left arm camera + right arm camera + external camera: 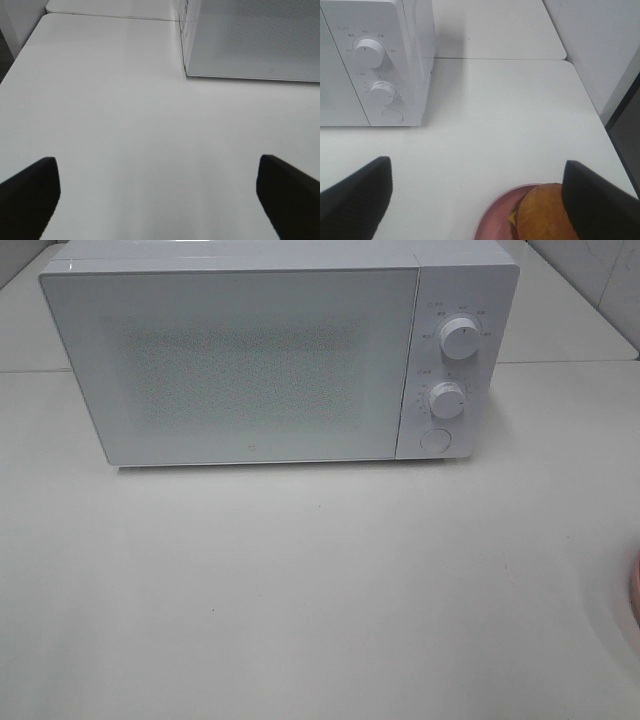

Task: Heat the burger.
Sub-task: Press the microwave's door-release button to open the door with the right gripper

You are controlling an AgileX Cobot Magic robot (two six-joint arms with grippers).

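- Exterior high view showed a pale worktop (300, 590) filling most of the scene.
- A white microwave (250, 360) stood at the far side of it, with its door shut and its control panel at the right end.
- The left fingers (30, 197) hung wide apart over the worktop, nearer than the microwave's left corner, with nothing between them.
- The right fingers (355, 195) were also spread wide and gripped nothing; one of them hid part of the burger in the right wrist view.
- A pink plate (492, 217) lay at the near right of the worktop, well apart from the microwave; the high camera caught only a pink blur at its right edge.
- The burger (542, 210) sat on that plate, bun uppermost, with a sliver of yellow cheese at its rim.
- An upper dial (459, 338) and a lower dial (447, 400) sat on the panel, with a round button (435, 439) below them.
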